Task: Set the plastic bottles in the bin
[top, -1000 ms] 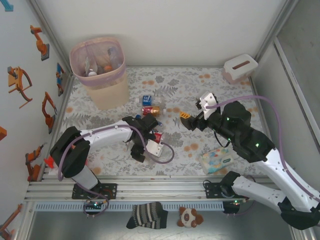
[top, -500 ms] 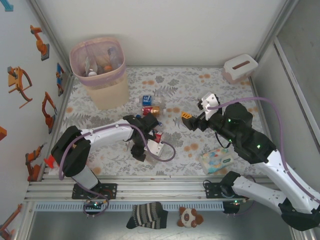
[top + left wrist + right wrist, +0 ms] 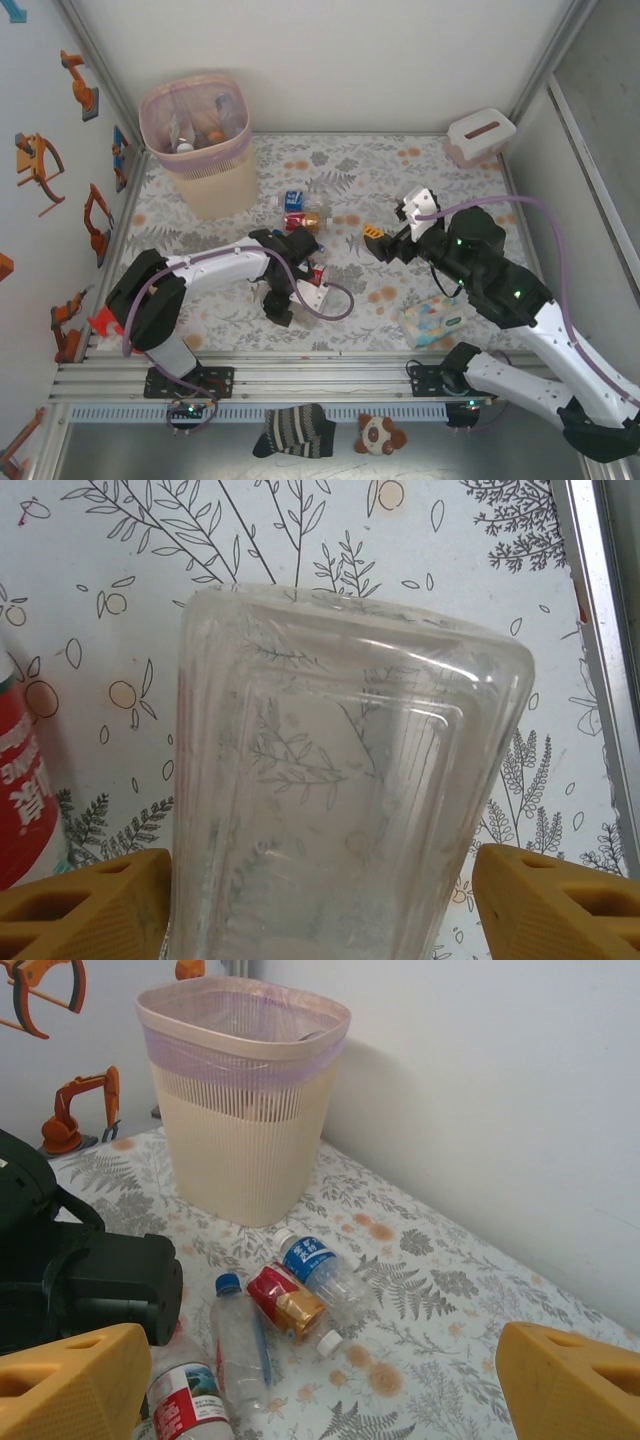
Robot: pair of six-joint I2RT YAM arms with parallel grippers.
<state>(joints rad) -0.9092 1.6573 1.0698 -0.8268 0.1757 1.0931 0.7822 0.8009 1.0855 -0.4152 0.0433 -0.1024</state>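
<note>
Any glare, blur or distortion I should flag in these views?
Left wrist: glare streaks on the clear bottle, the table's leaf print warped through it. Right wrist: bin sharp, right gripper's fingertips slightly soft. Top external: even light, no glare.

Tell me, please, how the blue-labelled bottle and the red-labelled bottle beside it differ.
The blue-labelled bottle has a clear body; the red-labelled bottle looks amber-brown. The blue-labelled one lies nearer the bin, the red-labelled one farther. Both lie on their sides on the table, side by side.
</note>
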